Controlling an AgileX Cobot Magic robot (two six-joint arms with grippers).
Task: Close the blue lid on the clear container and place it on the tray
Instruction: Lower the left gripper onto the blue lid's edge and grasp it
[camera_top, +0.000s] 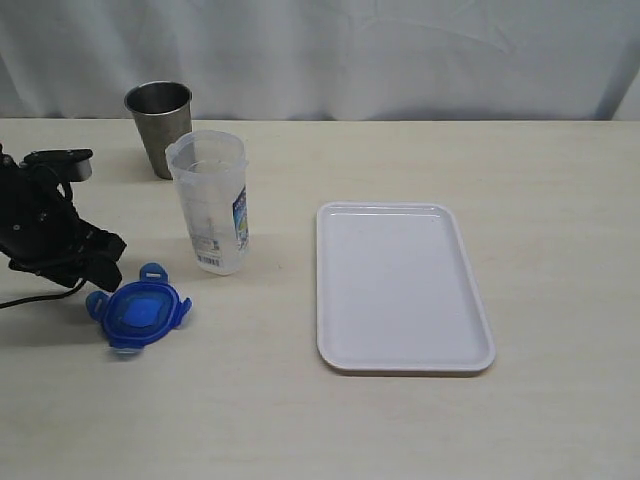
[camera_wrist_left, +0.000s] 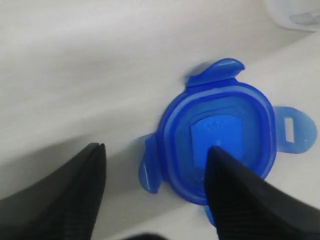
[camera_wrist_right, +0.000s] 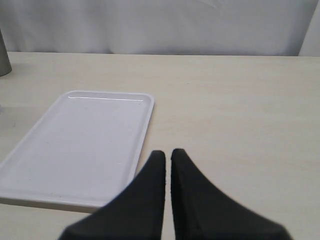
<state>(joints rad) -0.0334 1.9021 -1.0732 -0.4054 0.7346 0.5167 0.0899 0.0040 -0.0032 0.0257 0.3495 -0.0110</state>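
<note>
Exterior view first: the blue lid (camera_top: 140, 312) lies flat on the pale table (camera_top: 300, 420), off the clear container (camera_top: 212, 205), which stands upright and open-topped just behind it and a little to the right. A grey steel cup (camera_top: 160, 120) stands close behind the container. The tray (camera_top: 405, 207) lies flat to the right of the container, apart from it and further from the lid.

From where I stand, the left gripper (camera_top: 104, 268) hangs low at the left edge of the table, right beside the lid. The left wrist view shows its two black fingers spread well apart, with the gripper (camera_wrist_left: 156, 151) gripping nothing. One finger (camera_wrist_left: 235, 200) lies over the near edge of the lid (camera_wrist_left: 220, 125); the other is off to the side over bare table. I cannot tell whether that finger touches the lid. Three of the snap flaps stick out around its rim.

In the right wrist view, the right gripper (camera_wrist_right: 168, 154) has its fingers drawn together with only a sliver between them, holding nothing, over bare table beside a long edge of the tray (camera_wrist_right: 75, 150).
</note>
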